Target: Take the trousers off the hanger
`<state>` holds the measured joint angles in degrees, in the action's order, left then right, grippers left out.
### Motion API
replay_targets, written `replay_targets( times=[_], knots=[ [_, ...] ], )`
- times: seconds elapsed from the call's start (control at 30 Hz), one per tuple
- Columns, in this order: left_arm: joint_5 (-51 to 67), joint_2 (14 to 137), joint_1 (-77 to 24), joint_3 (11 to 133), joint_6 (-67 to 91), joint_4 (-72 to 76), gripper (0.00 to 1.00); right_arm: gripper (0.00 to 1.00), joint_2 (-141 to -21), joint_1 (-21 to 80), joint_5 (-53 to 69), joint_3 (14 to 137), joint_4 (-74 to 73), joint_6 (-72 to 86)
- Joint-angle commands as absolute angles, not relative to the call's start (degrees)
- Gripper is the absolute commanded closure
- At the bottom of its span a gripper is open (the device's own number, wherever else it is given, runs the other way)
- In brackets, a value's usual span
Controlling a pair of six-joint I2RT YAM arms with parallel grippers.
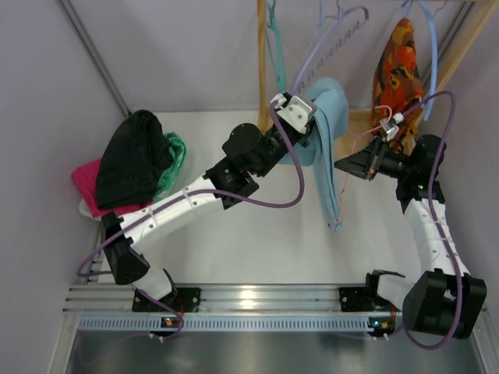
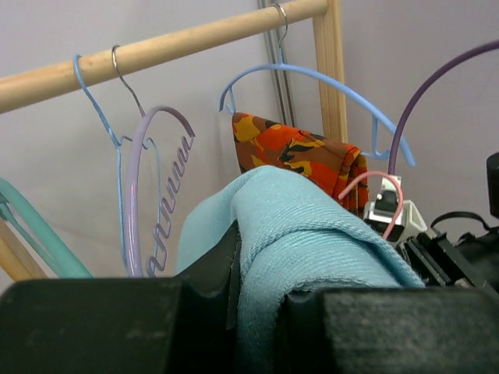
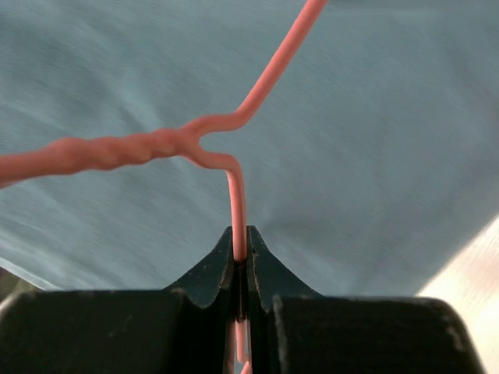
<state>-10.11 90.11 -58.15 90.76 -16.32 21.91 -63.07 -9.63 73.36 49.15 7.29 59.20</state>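
Light blue trousers hang in mid-air in front of the wooden rack, one end trailing down to about the table's middle. My left gripper is shut on their upper fold; in the left wrist view the blue cloth is pinched between the fingers of the gripper. My right gripper is just right of the trousers, shut on a thin pink wire hanger. In the right wrist view the pink wire runs up out of the shut gripper, with the blue cloth filling the background.
A wooden rack with a rod stands at the back, carrying purple, blue and teal hangers. An orange patterned garment hangs at the right. Black, green and pink clothes lie piled at the left.
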Motion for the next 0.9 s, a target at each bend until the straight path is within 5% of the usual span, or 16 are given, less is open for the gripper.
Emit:
replay_targets(
  times=[0.0,0.47,0.87],
  knots=[
    [-7.4,84.5,-58.0,98.3,-14.7,31.3,1.0,1.0,-62.6,-10.6,74.2,48.8,0.2,48.4],
    [-6.1,86.4,-58.0,116.7,-13.7,17.1,1.0,1.0,-67.2,-12.0,72.2,46.1,-15.6,30.6],
    [-14.0,74.1,-58.0,101.6,-15.6,11.0,1.0,1.0,-67.8,-12.0,71.5,48.5,-18.0,28.5]
  ],
)
